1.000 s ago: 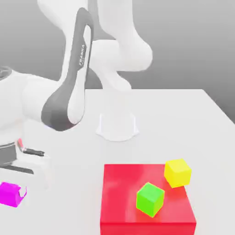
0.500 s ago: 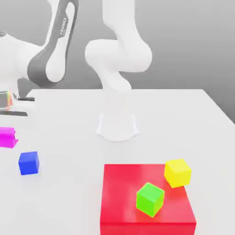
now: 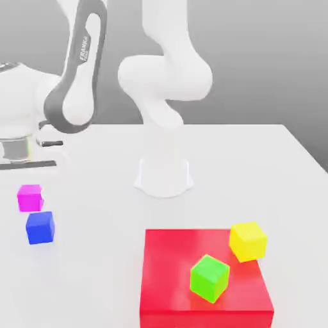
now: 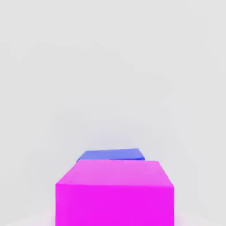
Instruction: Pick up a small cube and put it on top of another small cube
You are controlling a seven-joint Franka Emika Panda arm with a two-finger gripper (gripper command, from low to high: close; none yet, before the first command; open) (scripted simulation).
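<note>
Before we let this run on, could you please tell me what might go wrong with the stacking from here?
1. The pink cube sits just above the blue cube but looks offset toward the exterior view's left, so it could land on an edge and tip off.
2. In the hand view the pink cube hides most of the blue cube, so alignment is hard to confirm.

The pink cube fills the foreground, its edge overlapping the blue cube behind it, both against the plain white surface.

The arm link reads "FRANKA".
</note>
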